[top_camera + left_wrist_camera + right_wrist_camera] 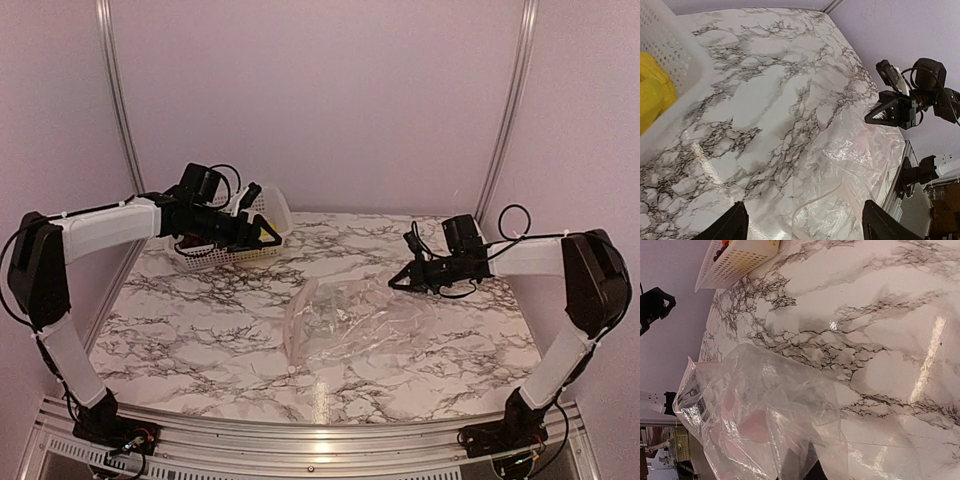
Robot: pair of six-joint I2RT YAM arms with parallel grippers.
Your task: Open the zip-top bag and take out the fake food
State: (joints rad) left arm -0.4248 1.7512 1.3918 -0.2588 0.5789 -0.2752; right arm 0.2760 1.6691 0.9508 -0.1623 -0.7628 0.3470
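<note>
The zip-top bag lies crumpled and clear on the marble table. My right gripper is shut at the bag's right edge. In the right wrist view, the film bunches up to the dark fingers, which show only through it. My left gripper hovers over the table beside the white mesh basket, open with nothing between its fingers. Fake food lies in the basket: a yellow piece and darker red pieces. Pinkish patches show through the bag; I cannot tell what they are.
The basket stands at the table's back left corner, against the left wall. Aluminium frame posts rise behind the table. A metal rail runs along the near edge between the arm bases.
</note>
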